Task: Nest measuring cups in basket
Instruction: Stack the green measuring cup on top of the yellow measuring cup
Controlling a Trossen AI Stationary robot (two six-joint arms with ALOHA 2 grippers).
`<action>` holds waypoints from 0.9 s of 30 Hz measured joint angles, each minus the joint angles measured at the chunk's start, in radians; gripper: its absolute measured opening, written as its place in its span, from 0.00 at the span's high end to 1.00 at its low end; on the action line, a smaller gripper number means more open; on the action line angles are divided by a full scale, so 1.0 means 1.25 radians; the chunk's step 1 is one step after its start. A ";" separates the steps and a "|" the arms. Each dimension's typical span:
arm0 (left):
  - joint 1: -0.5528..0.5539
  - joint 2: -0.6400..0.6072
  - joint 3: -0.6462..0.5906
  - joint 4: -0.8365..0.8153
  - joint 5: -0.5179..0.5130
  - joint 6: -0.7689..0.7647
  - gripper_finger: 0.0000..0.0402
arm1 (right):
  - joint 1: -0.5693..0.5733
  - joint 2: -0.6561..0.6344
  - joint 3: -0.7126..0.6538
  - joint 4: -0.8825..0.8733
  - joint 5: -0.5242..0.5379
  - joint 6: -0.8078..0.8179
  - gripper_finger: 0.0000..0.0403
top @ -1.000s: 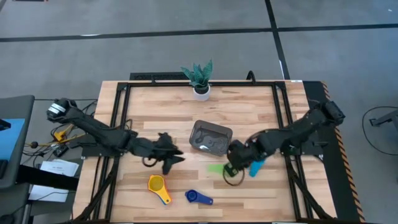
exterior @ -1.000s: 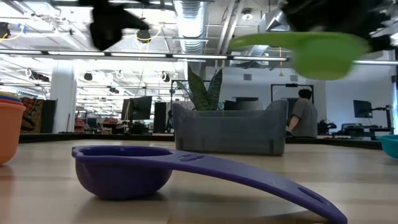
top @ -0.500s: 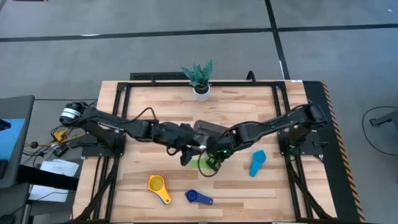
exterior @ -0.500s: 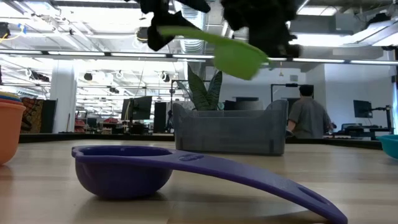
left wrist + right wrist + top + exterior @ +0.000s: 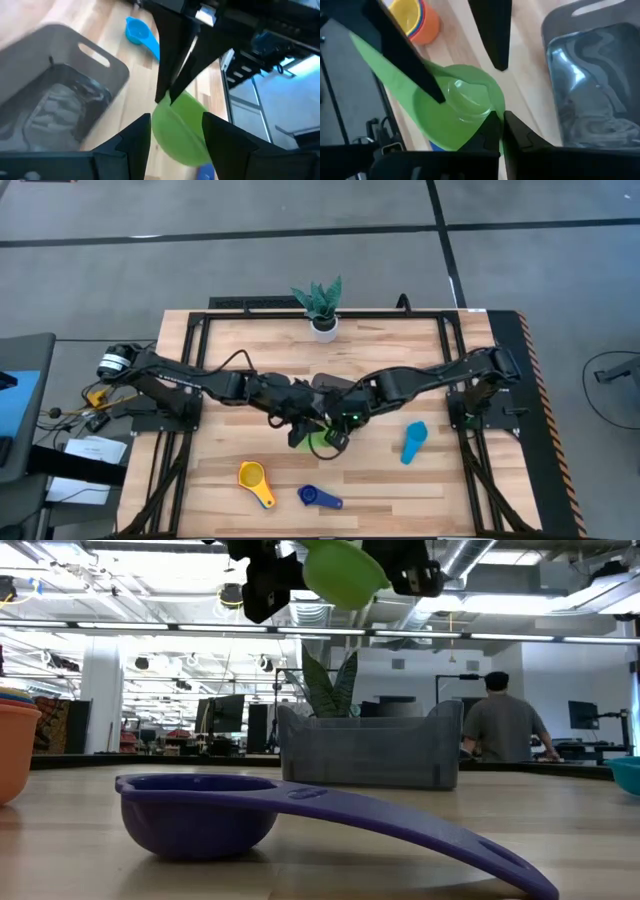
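Green cup (image 5: pixel 322 439) between both arms' fingers

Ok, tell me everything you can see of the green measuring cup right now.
The green measuring cup is a lime green plastic scoop with a round bowl and a flat handle. It is held in the air, off the table, near the basket. The right gripper pinches its rim shut. The left gripper stands open with a finger on each side of the bowl.
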 joint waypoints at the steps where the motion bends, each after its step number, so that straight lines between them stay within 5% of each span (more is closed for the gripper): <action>1: 0.003 -0.001 0.000 -0.006 -0.005 0.005 0.59 | -0.004 0.005 0.006 0.009 -0.001 0.000 0.95; 9: 0.017 0.000 0.001 -0.076 -0.034 0.044 0.62 | -0.015 0.022 0.033 -0.006 0.003 -0.006 0.97; 21: 0.043 0.000 0.000 -0.127 -0.035 0.048 0.95 | -0.016 0.022 0.034 -0.004 0.013 -0.016 0.97; 27: 0.053 0.000 0.000 -0.129 -0.010 0.044 0.99 | -0.015 0.021 0.048 -0.010 0.013 -0.044 0.96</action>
